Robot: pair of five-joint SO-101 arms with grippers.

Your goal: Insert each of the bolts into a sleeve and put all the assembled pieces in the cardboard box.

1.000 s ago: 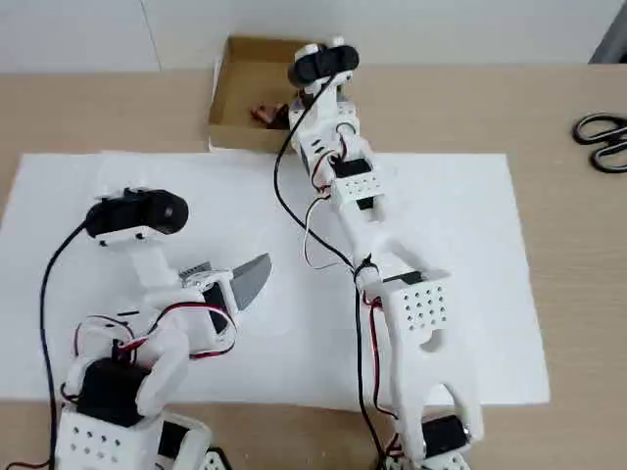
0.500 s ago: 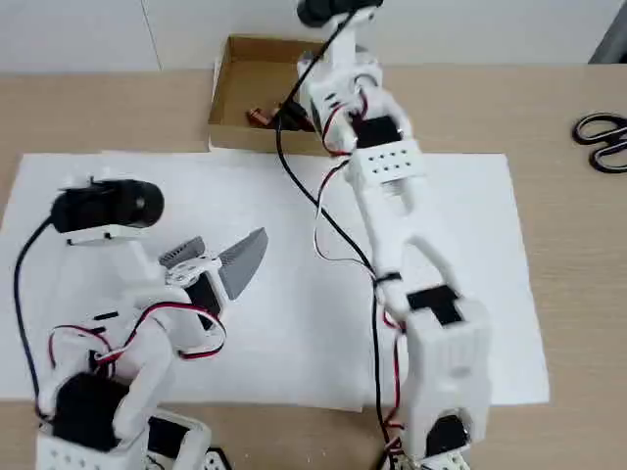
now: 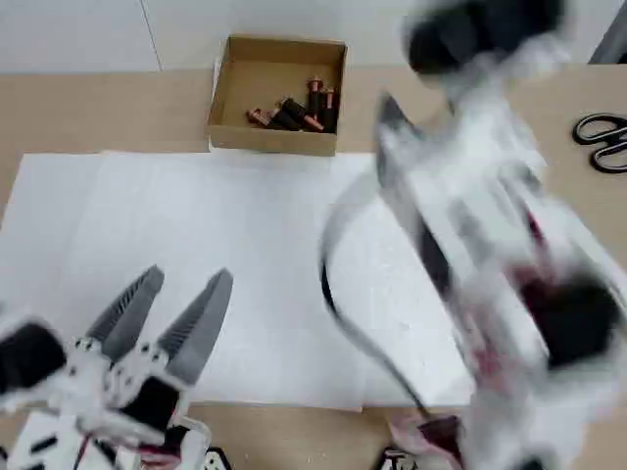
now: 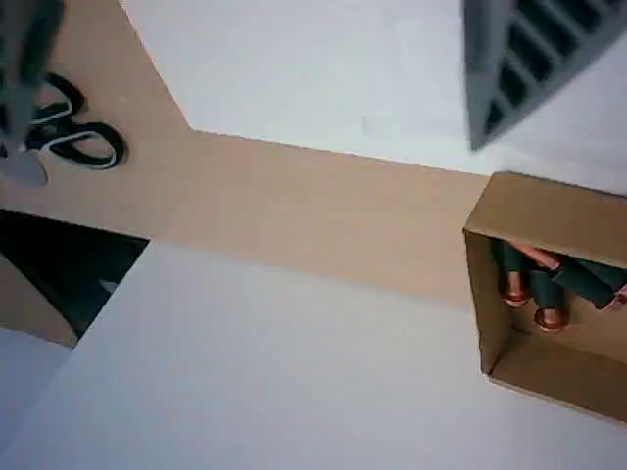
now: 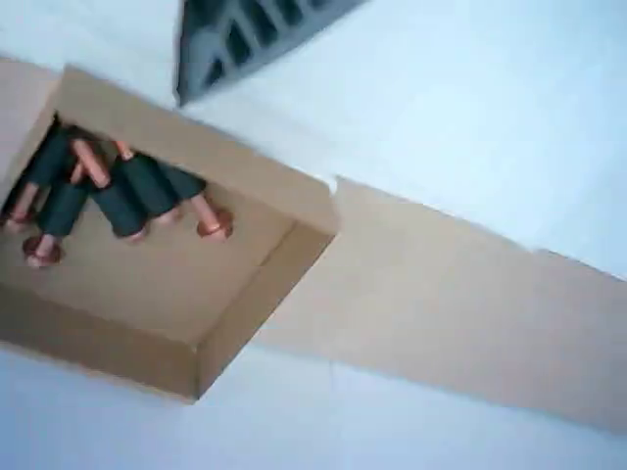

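Cardboard box point(image 3: 224, 98) at the far side of the tabletop point(image 3: 118, 108), open on top. Near wall right along the far edge of the white paper sheet point(image 3: 196, 225).

Inside the box, several assembled pieces point(image 3: 294, 111): dark sleeves with copper-coloured bolts through them, heads and tips poking out at the ends. All heaped together, touching and partly crossing, too tangled for a sure count. Heap gathered in the near part of the box, toward the side of the right arm point(image 3: 490, 225). Bare cardboard floor over the rest of the box.

Same heap in the left wrist view, pressed into a corner of the box point(image 4: 477, 294), two round copper heads turned toward the camera. In the right wrist view, the pieces point(image 5: 127, 196) fanned out along one wall, the other half of the floor bare.

Left arm point(image 3: 108, 382) low at the near left corner of the paper sheet. Left jaws spread wide, nothing between them, pointing toward the far side, well apart from the box.

Right arm raised over the right part of the paper sheet, heavily blurred. Right jaws: impossible to tell whether wide or narrow.

Scissors point(image 3: 602, 140) lying flat on the bare tabletop at the far right, off the paper sheet and well apart from the box.
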